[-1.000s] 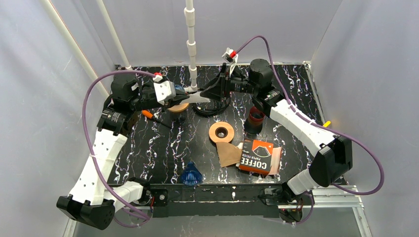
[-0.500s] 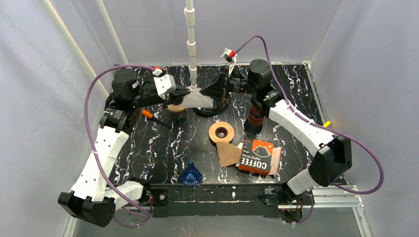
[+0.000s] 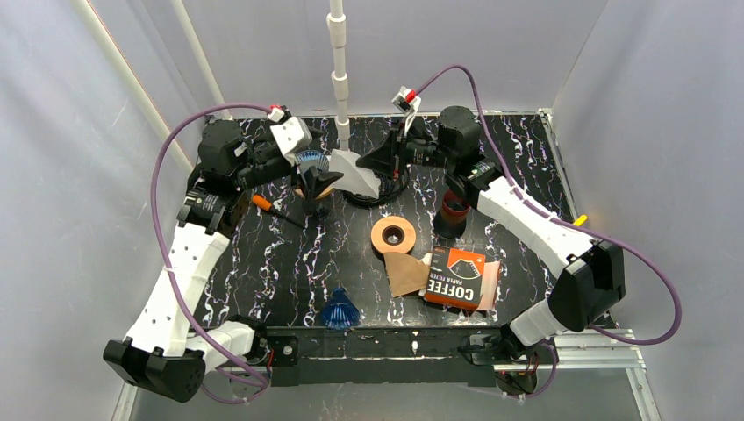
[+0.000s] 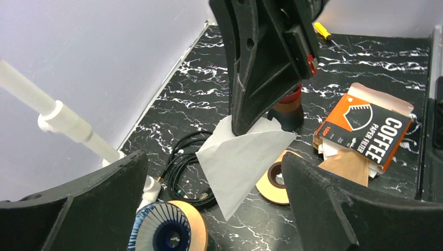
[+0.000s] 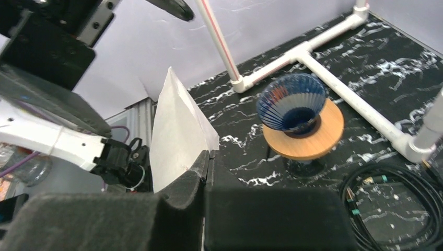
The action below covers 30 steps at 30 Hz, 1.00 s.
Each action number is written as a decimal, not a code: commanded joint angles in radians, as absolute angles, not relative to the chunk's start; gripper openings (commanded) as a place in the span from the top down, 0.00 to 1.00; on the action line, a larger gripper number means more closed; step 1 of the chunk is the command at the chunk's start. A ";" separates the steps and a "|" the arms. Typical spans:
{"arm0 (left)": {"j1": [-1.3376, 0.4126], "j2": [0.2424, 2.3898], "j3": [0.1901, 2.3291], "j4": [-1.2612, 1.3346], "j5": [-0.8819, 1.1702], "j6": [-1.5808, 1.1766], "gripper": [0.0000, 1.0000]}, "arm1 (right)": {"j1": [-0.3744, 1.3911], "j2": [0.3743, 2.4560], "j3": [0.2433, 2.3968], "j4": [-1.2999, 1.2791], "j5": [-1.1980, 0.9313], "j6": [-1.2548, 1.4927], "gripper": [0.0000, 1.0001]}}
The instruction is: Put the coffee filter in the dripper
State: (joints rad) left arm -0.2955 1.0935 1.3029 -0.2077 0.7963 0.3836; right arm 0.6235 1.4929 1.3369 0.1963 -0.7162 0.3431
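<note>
A white paper coffee filter [image 3: 354,173] hangs in the air at the back of the table, pinched at its right edge by my right gripper [image 3: 375,164], which is shut on it. In the right wrist view the filter [image 5: 176,123] stands up out of the closed fingertips [image 5: 209,157]. The dripper [image 3: 319,181], blue ribbed glass on a wooden ring, stands just left of the filter. My left gripper [image 3: 307,171] is open beside the dripper, with nothing between its fingers. From the left wrist, the filter [image 4: 243,157] hangs beyond the open jaws and above the dripper [image 4: 167,230].
A white pipe stand [image 3: 339,79] rises behind the dripper, with a black cable coil [image 3: 379,191] at its foot. A wooden ring [image 3: 393,235], a brown filter [image 3: 405,274], a coffee filter box [image 3: 461,276], a red-rimmed cup [image 3: 454,210], a second blue dripper [image 3: 339,309] and an orange screwdriver [image 3: 263,203] lie around.
The left gripper let go of the filter and opened. The right gripper closed on the filter's other edge and now holds it alone.
</note>
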 commanded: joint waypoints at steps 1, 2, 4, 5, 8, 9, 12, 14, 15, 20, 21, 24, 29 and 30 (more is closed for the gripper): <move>-0.291 1.097 1.322 -0.169 0.691 0.268 0.02 | 0.627 1.451 1.360 0.124 -0.570 0.280 0.99; -0.290 1.097 1.319 -0.162 0.669 0.247 0.02 | 0.627 1.447 1.366 0.098 -0.541 0.270 0.99; -0.290 1.092 1.309 -0.148 0.612 0.195 0.02 | 0.627 1.445 1.381 0.056 -0.486 0.250 0.99; -0.290 1.089 1.303 -0.140 0.578 0.161 0.02 | 0.627 1.444 1.386 0.041 -0.462 0.248 0.99; -0.291 1.081 1.287 -0.140 0.475 0.057 0.02 | 0.627 1.444 1.403 0.002 -0.385 0.239 0.99; -0.290 1.078 1.284 -0.150 0.443 0.031 0.02 | 0.627 1.445 1.408 -0.022 -0.363 0.239 0.99; -0.291 1.084 1.293 -0.215 0.398 0.008 0.02 | 0.627 1.457 1.436 -0.068 -0.322 0.224 0.99; -0.291 1.096 1.313 -0.280 0.397 -0.007 0.02 | 0.627 1.466 1.453 -0.094 -0.309 0.219 0.99; -0.291 1.105 1.328 -0.321 0.397 -0.021 0.02 | 0.627 1.474 1.461 -0.105 -0.308 0.217 0.99; -0.291 1.161 1.420 -0.518 0.368 -0.022 0.02 | 0.630 1.519 1.516 -0.166 -0.302 0.237 0.99; -0.290 1.172 1.433 -0.559 0.351 -0.027 0.02 | 0.632 1.529 1.528 -0.175 -0.303 0.238 0.99; -0.291 1.198 1.467 -0.630 0.285 -0.073 0.02 | 0.637 1.554 1.560 -0.193 -0.306 0.243 0.99; -0.290 1.260 1.546 -0.750 0.215 -0.152 0.02 | 0.652 1.602 1.617 -0.217 -0.303 0.264 0.99; -0.289 1.274 1.567 -0.777 0.203 -0.162 0.02 | 0.657 1.612 1.627 -0.220 -0.300 0.268 0.99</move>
State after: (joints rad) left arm -0.2955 1.2392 1.4765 -0.6281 0.2764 -0.0917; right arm 0.6380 1.5829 1.5455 -0.2028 -0.3122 0.2485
